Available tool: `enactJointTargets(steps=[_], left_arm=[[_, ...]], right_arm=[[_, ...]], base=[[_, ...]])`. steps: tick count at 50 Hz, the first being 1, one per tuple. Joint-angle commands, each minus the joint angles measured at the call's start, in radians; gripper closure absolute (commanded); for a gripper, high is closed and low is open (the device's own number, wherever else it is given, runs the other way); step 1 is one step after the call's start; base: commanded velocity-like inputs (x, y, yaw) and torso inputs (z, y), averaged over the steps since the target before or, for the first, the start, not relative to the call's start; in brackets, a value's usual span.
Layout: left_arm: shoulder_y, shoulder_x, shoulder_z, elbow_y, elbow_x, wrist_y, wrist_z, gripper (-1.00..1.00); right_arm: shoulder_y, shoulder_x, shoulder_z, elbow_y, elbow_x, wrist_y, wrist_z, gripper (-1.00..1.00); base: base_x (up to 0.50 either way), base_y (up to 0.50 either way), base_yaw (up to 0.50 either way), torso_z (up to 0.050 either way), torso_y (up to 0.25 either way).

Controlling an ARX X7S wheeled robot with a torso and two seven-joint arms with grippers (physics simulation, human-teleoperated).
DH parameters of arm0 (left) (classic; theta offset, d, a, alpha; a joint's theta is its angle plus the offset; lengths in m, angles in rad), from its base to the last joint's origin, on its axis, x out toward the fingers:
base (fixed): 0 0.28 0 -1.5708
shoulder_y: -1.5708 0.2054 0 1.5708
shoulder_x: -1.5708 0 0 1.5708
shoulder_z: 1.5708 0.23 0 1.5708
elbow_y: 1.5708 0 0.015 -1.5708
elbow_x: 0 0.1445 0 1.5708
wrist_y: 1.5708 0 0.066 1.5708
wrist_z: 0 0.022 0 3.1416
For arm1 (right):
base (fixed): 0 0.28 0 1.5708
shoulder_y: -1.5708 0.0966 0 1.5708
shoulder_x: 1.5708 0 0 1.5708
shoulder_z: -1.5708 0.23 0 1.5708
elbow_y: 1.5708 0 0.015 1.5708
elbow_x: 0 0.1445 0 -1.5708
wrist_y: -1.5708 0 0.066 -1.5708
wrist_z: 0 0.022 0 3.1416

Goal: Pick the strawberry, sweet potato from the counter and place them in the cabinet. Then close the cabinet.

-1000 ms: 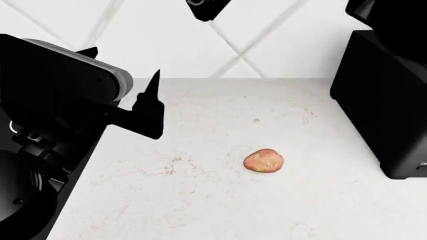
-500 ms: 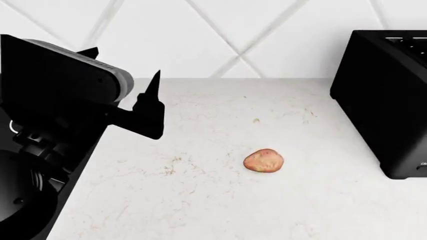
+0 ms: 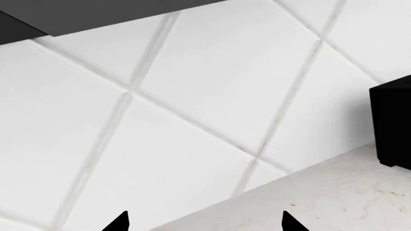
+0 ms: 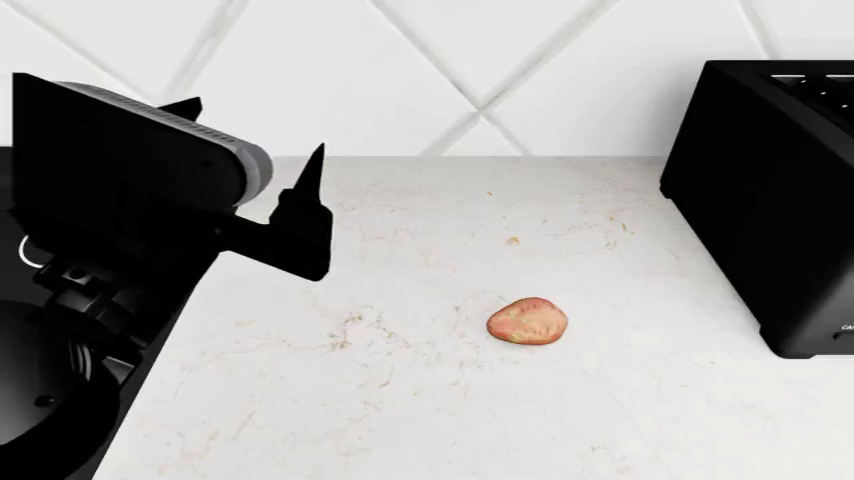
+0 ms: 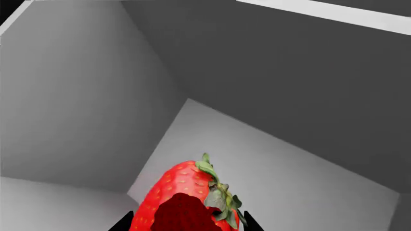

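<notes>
The sweet potato [image 4: 527,321] lies on the white veined counter [image 4: 400,390], mid-right in the head view. My left gripper [image 4: 254,140] hovers open and empty above the counter's left part, well left of the sweet potato; in the left wrist view it [image 3: 204,224] faces the tiled wall. My right gripper [image 5: 187,224] is out of the head view. It is shut on the red strawberry [image 5: 180,192] and holds it inside the grey cabinet [image 5: 96,96], above its floor.
A black toaster [image 4: 767,200] stands at the counter's right; its corner also shows in the left wrist view [image 3: 391,125]. The black stovetop [image 4: 40,400] lies at the left. White diagonal wall tiles [image 4: 441,60] rise behind the counter.
The right arm's dark parts at the top of the head view have gone up out of sight. The left gripper has shifted very slightly. The sweet potato has not moved.
</notes>
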Motion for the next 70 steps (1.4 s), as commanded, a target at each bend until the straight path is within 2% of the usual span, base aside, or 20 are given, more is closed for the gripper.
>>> enactJointTargets(steps=[1, 5, 14, 38, 39, 54, 64, 70], left_arm=[[-0.001, 0.0, 0.009, -0.002, 0.007, 0.005, 0.006, -1.0], [0.003, -0.004, 0.007, -0.001, 0.01, 0.01, 0.011, -1.0], [0.01, -0.011, 0.005, -0.004, 0.016, 0.019, 0.018, -1.0], [0.006, -0.017, 0.012, -0.008, 0.017, 0.028, 0.019, -1.0], [0.006, -0.017, 0.012, -0.007, 0.017, 0.029, 0.018, -1.0], [0.014, -0.019, 0.018, 0.0, 0.022, 0.039, 0.021, -1.0], [0.021, -0.02, 0.02, 0.004, 0.026, 0.047, 0.024, -1.0], [0.022, -0.022, 0.02, 0.007, 0.02, 0.049, 0.017, -1.0]], right_arm=[[0.132, -0.136, -0.012, 0.472, -0.08, -0.209, -0.158, 1.0], [0.158, -0.143, -0.087, 0.55, 0.009, -0.222, -0.174, 1.0], [0.159, -0.143, 0.08, 0.56, -0.096, -0.113, -0.189, 1.0], [0.159, -0.143, 0.163, 0.515, -0.207, 0.047, -0.215, 1.0], [0.159, -0.143, 0.165, 0.514, -0.212, 0.053, -0.212, -1.0], [0.159, -0.143, 0.192, 0.5, -0.251, 0.079, -0.215, -1.0], [0.159, -0.143, 0.234, 0.448, -0.217, -0.091, -0.283, -1.0], [0.159, -0.143, 0.275, 0.404, -0.193, -0.114, -0.354, -1.0]], base=[[0.0, 0.0, 0.0, 0.0, 0.0], [0.0, 0.0, 0.0, 0.0, 0.0], [0.0, 0.0, 0.0, 0.0, 0.0], [0.0, 0.0, 0.0, 0.0, 0.0], [0.0, 0.0, 0.0, 0.0, 0.0], [0.0, 0.0, 0.0, 0.0, 0.0], [0.0, 0.0, 0.0, 0.0, 0.0], [0.0, 0.0, 0.0, 0.0, 0.0]])
